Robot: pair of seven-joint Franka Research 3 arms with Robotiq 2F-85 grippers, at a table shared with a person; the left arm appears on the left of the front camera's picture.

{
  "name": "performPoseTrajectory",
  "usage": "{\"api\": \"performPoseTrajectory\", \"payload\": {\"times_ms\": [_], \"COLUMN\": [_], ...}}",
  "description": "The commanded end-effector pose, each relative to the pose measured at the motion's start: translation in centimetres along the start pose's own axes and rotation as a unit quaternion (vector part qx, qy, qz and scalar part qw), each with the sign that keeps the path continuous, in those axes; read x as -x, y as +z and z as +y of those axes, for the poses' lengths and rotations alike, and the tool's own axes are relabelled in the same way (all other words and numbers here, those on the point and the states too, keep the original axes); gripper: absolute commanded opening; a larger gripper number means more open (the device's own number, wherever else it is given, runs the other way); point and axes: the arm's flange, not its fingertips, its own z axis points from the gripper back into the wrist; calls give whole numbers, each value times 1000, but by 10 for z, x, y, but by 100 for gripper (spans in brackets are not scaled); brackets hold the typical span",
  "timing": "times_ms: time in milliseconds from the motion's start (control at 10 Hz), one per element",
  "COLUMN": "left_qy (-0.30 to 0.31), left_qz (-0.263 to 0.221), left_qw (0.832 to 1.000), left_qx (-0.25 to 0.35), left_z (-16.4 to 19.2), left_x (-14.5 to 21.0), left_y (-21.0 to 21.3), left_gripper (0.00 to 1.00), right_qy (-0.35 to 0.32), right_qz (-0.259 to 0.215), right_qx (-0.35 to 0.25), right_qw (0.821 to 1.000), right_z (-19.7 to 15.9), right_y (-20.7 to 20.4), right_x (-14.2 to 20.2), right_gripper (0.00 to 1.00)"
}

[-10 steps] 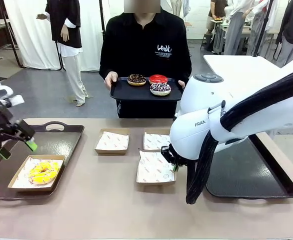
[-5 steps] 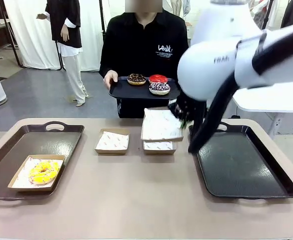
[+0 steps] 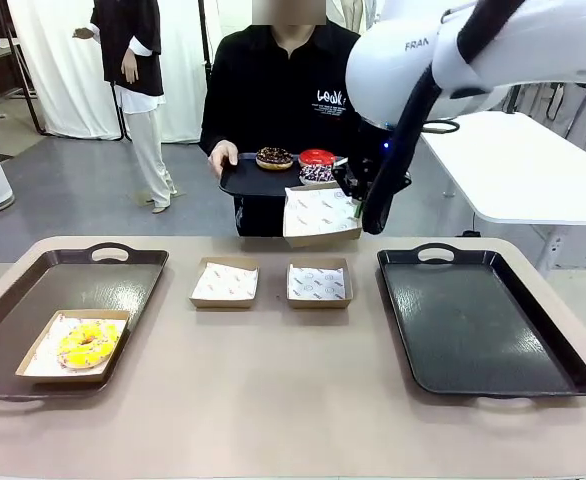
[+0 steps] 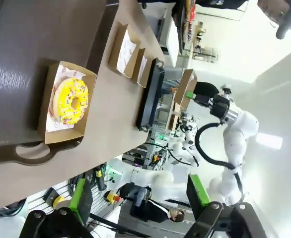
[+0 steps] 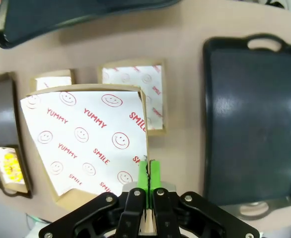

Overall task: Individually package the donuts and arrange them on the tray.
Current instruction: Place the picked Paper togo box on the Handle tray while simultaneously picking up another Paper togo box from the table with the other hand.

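Donuts are at two places now. You can see the yellow-glazed donut [image 3: 86,343] lying in a paper-lined cardboard box [image 3: 35,362], at the near part of the left tray [image 3: 103,285]. The other three lie on a small dark tray [image 3: 248,184] that the person at the far side holds up, with a hand [image 3: 221,156] on its left edge. On it the dark chocolate donut [image 3: 273,157] is at the left and the glossy red donut [image 3: 317,156] is beside it. The sprinkled donut [image 3: 316,174] is in front of the red one.

Your right gripper [image 5: 149,174] has its green pads pressed together on the rim of the lifted box [image 5: 86,139], whose paper lining is printed with "YUMMY", "SMILE" and smiling faces. This box hangs in the air over the far edge of the table [image 3: 273,420], tilted, just in front of the person's tray and a little lower than it.

Your left gripper [image 4: 139,196] has its fingers spread wide in free air, well apart from the yellow-glazed donut.

Two more lined boxes stand on the table side by side, between the two big trays: the left box [image 3: 224,283] and the right box [image 3: 318,283]. The right tray [image 3: 478,320] lies just beside the right box.
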Motion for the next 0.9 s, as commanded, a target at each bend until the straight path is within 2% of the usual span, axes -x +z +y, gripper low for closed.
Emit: {"api": "performPoseTrajectory", "payload": {"times_ms": [0, 200, 800], "left_qy": [-85, -142, -141], "left_qz": [12, 7, 1], "left_qw": [996, 990, 990], "left_qx": [6, -3, -2], "left_z": [7, 14, 12], "left_x": [-5, -6, -5], "left_y": [9, 15, 12], "left_gripper": [100, 100, 100], "right_qy": [6, -5, -18], "right_qz": [9, 11, 44], "right_qx": [7, 9, 12], "right_qw": [1000, 1000, 999], "right_z": [10, 13, 16], "right_y": [3, 1, -19], "right_x": [-17, -34, -47], "right_gripper": [0, 0, 0]}}
